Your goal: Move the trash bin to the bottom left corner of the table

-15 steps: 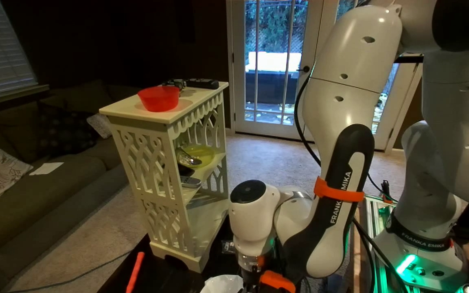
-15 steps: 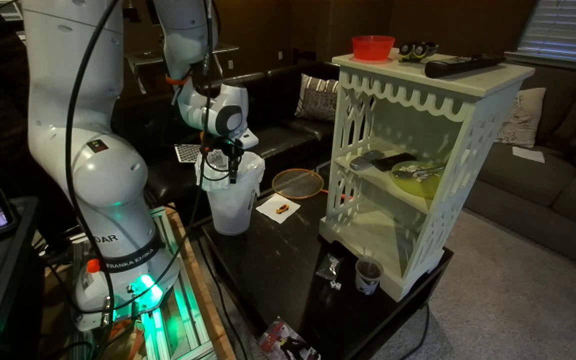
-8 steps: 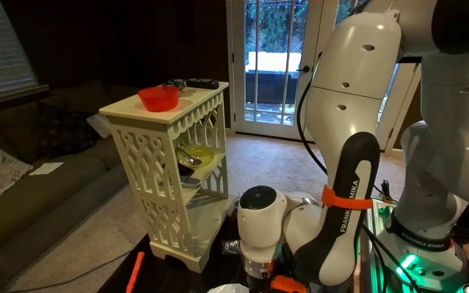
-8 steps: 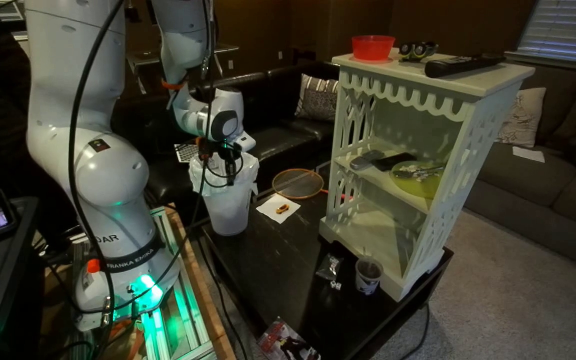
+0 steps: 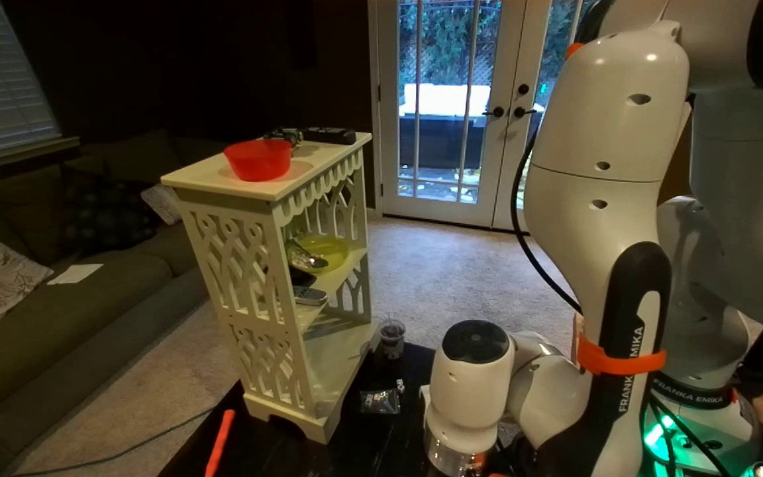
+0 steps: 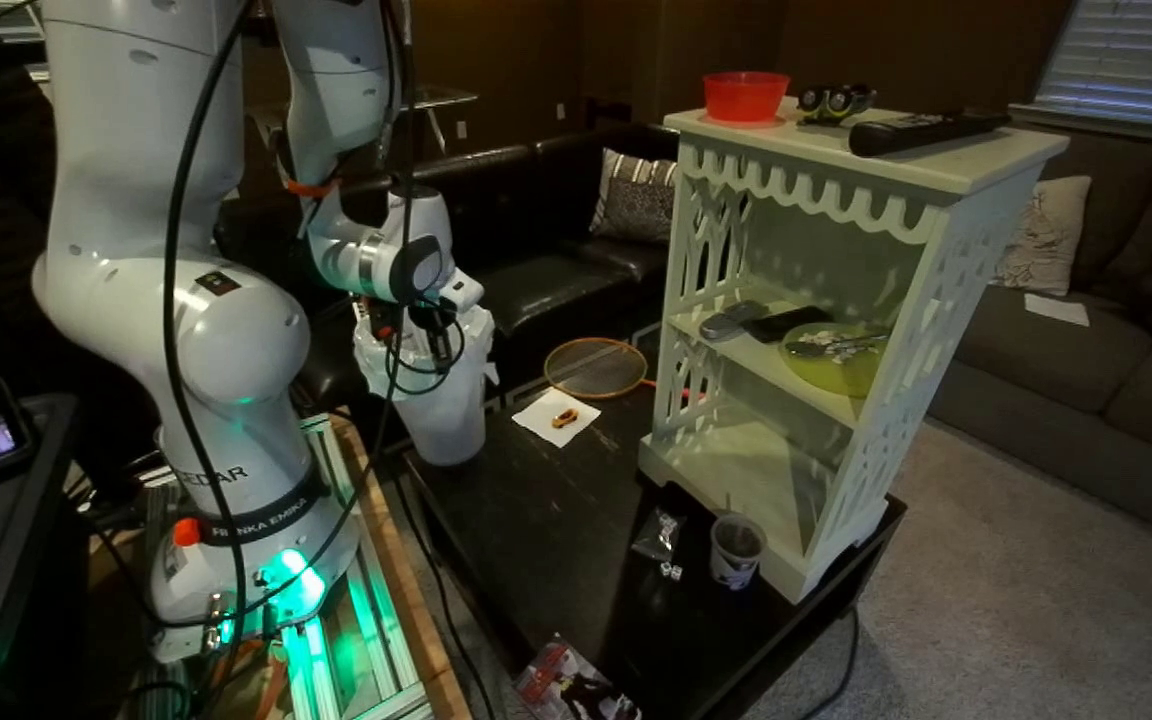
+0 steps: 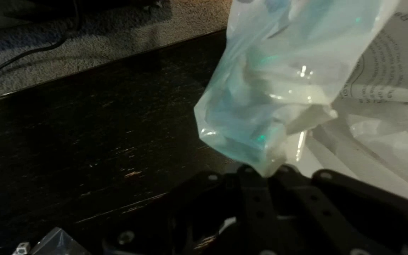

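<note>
The white trash bin [image 6: 444,425] with its pale plastic liner stands at the table's edge nearest the robot base in an exterior view. It tilts, its top leaning toward the robot. My gripper [image 6: 446,362] is at the bin's rim. In the wrist view the gripper [image 7: 266,173] is shut on the liner-covered rim, with the liner [image 7: 253,117] bunched between its fingertips. The dark table [image 6: 556,520] lies below. The bin and fingertips are out of view below the frame in the remaining exterior view.
A pale shelf unit [image 6: 786,440] stands on the table. A napkin with a small toy car [image 6: 564,417], a racket [image 6: 596,367], a cup [image 6: 737,550], a small bag [image 6: 658,535] and a red packet [image 6: 574,680] also lie there. Cables hang around the arm.
My gripper and the bin's top have moved toward the robot base, so the bin leans more. The bin's bottom has shifted only slightly. The gripper stays shut.
</note>
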`<state>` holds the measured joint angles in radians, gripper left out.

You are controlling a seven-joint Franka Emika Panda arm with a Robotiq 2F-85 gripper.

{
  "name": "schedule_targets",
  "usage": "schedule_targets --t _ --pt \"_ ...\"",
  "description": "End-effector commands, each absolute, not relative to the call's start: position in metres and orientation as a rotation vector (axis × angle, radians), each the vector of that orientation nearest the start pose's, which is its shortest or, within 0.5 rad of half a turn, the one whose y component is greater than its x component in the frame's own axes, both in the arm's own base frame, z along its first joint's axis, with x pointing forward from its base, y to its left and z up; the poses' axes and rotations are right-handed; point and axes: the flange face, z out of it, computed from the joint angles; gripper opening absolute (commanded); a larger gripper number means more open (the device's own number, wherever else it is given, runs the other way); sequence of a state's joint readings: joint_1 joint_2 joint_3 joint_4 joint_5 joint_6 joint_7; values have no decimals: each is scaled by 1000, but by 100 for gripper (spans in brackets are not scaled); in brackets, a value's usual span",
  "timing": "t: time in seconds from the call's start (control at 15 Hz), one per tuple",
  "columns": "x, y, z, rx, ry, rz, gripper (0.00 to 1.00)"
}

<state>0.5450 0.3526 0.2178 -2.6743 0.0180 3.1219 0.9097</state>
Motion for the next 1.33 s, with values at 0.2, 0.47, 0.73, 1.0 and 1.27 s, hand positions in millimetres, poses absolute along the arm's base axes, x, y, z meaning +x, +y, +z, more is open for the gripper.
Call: schedule_targets --t 0.2,0.47,0.73,1.0,1.27 --pt "295 291 139 -3076 325 -129 1" --pt "288 302 133 -3137 262 -99 1" --pt "283 311 134 -3109 216 -95 1" --pt "288 309 132 -3070 253 -53 1" --pt "301 302 125 -3012 325 4 1"
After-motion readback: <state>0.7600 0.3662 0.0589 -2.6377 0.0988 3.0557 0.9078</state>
